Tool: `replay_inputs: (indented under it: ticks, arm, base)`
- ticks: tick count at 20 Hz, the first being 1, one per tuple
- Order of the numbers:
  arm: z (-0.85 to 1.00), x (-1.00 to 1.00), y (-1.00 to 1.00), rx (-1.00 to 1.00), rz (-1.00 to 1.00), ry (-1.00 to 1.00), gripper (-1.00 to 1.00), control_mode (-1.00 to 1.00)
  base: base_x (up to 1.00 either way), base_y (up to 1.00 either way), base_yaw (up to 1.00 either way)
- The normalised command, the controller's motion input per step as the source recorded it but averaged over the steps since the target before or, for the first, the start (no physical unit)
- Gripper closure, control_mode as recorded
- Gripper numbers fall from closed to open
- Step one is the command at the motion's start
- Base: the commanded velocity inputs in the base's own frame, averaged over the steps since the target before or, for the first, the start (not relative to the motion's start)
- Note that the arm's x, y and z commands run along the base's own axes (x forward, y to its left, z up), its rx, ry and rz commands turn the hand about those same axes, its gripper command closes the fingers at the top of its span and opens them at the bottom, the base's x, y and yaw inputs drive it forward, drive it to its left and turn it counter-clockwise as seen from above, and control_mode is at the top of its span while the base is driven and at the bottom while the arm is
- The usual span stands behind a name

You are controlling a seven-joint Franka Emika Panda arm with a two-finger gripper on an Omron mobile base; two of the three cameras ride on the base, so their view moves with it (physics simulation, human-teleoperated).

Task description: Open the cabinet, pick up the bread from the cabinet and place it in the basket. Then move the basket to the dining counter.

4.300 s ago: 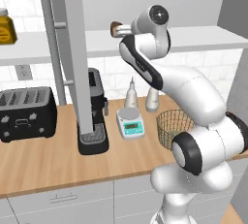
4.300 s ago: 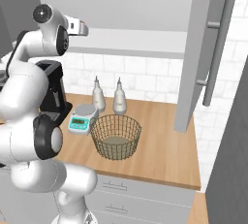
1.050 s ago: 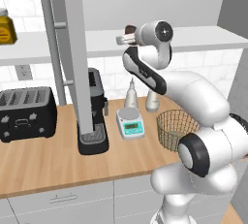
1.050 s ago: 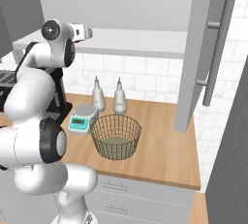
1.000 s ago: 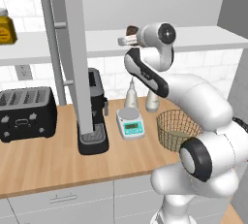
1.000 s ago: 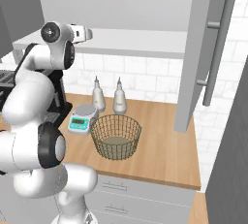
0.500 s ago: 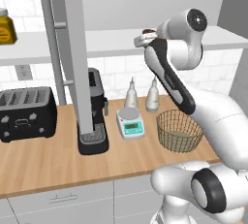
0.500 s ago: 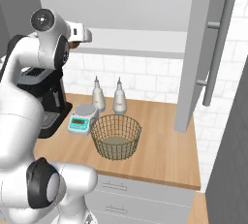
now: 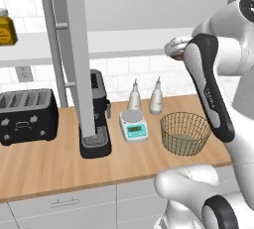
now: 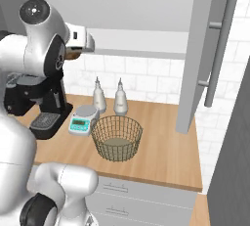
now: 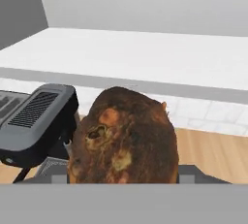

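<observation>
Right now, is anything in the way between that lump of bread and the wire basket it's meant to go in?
Nothing visible. The bread sits in the gripper near the shelf edge, and the basket stands open-topped on the worktop below.

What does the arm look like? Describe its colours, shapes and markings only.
The arm is built of glossy white, rounded shell segments linked by dark grey to black joint rings, with a round dark cap on its top joint. One link has a black side with small pale lettering, too small to read. No loose cables show.
</observation>
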Motion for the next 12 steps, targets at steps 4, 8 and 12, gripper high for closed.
replay_inputs:
  ticks: [4, 8, 12]
  arm:
    - [-0.53, -1.0, -0.28, 0.0, -0.07, 0.03, 1.0, -1.0]
    - [-0.91, -0.99, -0.37, 0.0, -0.12, 0.2, 1.0, -1.0]
    - [-1.0, -0.12, -0.5, 0.0, -0.13, 0.23, 1.0, -1.0]
  base:
    - [0.0, 0.0, 0.0]
    - [0.0, 0.0, 0.0]
    - [0.0, 0.0, 0.0]
